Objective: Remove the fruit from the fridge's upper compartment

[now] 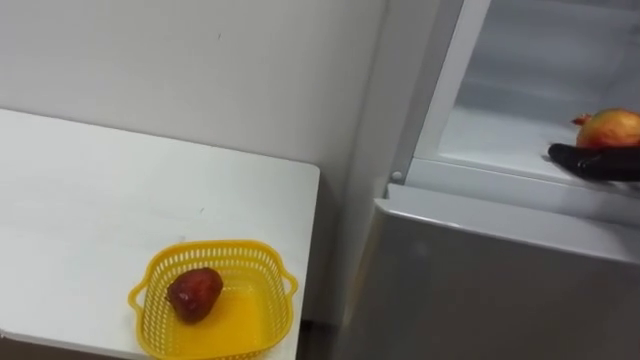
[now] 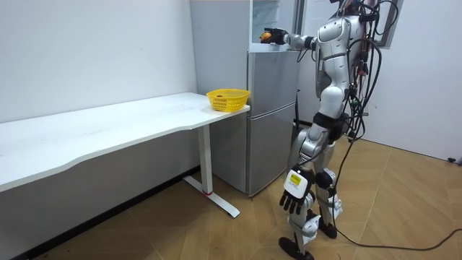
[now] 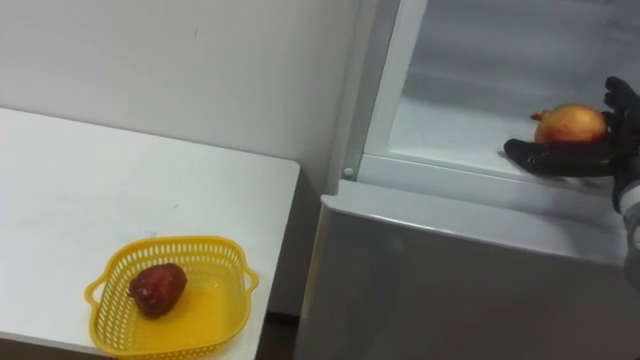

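The right hand (image 3: pixel 560 158) reaches into the open upper fridge compartment (image 3: pixel 480 60), fingers still open beside a pomegranate (image 3: pixel 570 124) — about to grip it for lifting out, I judge. Far below and left of that hand, a yellow basket (image 3: pixel 170 242) sits on the counter (image 3: pixel 60 190) — likely the drop-off. The left hand (image 2: pixel 294 193) hangs relaxed.

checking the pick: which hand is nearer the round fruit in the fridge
right. the right hand is open at the round fruit on the fridge shelf; the left hand hangs low by its leg

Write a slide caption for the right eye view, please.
Right hand reaches for a pomegranate in the open upper fridge; yellow basket holds a red fruit.
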You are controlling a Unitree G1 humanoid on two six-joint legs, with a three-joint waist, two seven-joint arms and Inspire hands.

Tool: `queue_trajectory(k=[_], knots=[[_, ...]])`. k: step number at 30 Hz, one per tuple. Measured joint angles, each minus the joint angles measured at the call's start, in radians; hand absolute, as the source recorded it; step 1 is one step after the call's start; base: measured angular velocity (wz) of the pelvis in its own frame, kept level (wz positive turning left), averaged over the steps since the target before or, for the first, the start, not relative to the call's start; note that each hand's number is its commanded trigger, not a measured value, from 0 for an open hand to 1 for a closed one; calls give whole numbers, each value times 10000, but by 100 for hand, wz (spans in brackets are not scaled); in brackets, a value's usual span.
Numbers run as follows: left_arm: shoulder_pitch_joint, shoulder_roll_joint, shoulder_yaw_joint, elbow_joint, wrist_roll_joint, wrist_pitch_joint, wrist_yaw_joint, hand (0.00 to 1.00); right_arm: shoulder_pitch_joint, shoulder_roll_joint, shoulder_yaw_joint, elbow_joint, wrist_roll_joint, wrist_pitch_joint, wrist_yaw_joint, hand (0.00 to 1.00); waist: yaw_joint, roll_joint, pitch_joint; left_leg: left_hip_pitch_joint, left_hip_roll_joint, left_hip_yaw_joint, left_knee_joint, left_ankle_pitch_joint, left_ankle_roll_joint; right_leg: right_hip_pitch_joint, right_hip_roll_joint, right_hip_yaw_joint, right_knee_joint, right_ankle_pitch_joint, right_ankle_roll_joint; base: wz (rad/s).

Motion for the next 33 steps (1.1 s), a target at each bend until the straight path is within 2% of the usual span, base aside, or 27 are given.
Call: queue_trajectory(k=[3,4,5,6,7,14,19,24,30,33], knots=[[-29,5,-6,2,-12,-10,24,0,0,0,57,159,1,-64,3,0,19,-33,-29,23,0,0,8,1,1,5,0,0,7,1,0,0],[-29,5,-9,4,-30,-10,61,0,0,0,61,198,0,-64,0,9,29,-34,-30,24,0,0,8,1,1,5,0,-1,7,1,-1,0],[-23,5,-32,8,-46,-9,130,0,0,0,67,223,0,-64,-4,61,37,-35,-32,25,0,-1,9,1,0,6,0,-2,6,1,-1,0],[-21,7,-47,9,-53,-9,144,0,0,-1,67,225,0,-64,-6,93,40,-35,-31,25,0,-1,9,1,1,7,0,-3,6,1,-1,0],[-18,11,-84,10,-57,-8,154,0,0,-1,68,225,-1,-64,-8,100,42,-31,-31,25,0,-2,8,1,1,8,0,-2,6,1,-1,0],[-28,29,-195,7,-55,-7,184,0,1,-30,281,225,-235,-65,13,100,35,19,-8,18,1,-18,2,0,-1,40,3,-12,4,1,-1,0],[-18,27,-197,6,-54,3,203,0,1,-40,323,229,-484,-65,-39,100,57,7,-51,11,1,-17,14,0,-1,6,4,-13,7,2,-3,0],[-16,30,-210,15,-55,3,223,0,1,-246,328,244,-474,-159,-239,100,160,32,-73,35,1,-17,37,4,-1,1,4,-13,3,2,-3,0],[-98,38,-206,13,-61,-41,229,0,-6,-292,348,215,-615,-290,-320,100,272,38,-60,20,5,-18,42,5,0,-30,7,9,0,2,-3,0],[-76,39,-205,15,-57,-193,219,0,-6,-293,449,130,-777,-384,-284,100,291,31,-41,22,7,-24,6,5,0,-42,7,15,1,2,-3,0]])
